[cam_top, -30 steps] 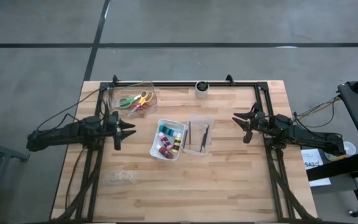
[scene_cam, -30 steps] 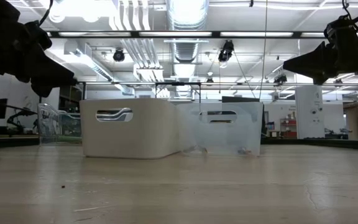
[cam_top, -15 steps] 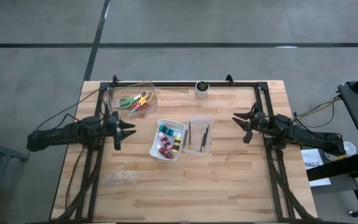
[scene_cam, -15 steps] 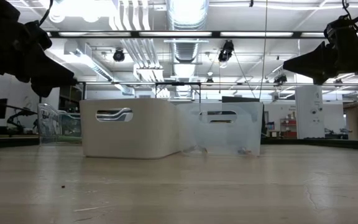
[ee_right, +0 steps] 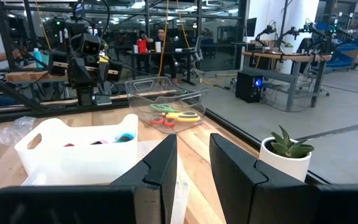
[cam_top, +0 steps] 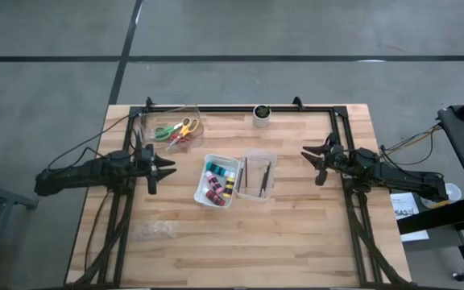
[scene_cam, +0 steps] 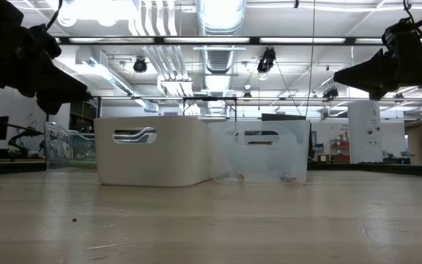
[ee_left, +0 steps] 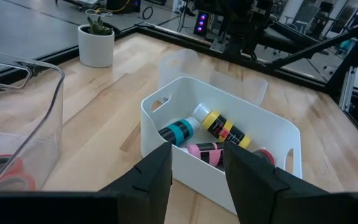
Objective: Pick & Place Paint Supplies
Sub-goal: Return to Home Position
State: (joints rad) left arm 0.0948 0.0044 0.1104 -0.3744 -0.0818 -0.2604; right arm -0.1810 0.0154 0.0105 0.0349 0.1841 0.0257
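Several paint bottles (cam_top: pixel 217 181), among them a teal one (ee_left: pixel 178 132) and a yellow-and-black one (ee_left: pixel 224 127), lie in a white bin (ee_left: pixel 253 106) at the table's middle. Thin dark brushes (cam_top: pixel 258 176) lie in a clear bin (cam_top: pixel 260 153) just right of it. Scissors (cam_top: pixel 180 130) with red, yellow and green handles lie in a clear bin (cam_top: pixel 153 121) at the far left. My left gripper (cam_top: pixel 167 167) hovers open left of the white bin, pointing at it. My right gripper (cam_top: pixel 306 155) hovers open right of the brush bin. Both hold nothing.
A small white pot with a plant (cam_top: pixel 262 114) stands at the table's far edge. A crumpled clear plastic bag (cam_top: pixel 155 231) lies near the front left. A black frame (cam_top: pixel 240 107) runs along the far edge and down both sides of the table.
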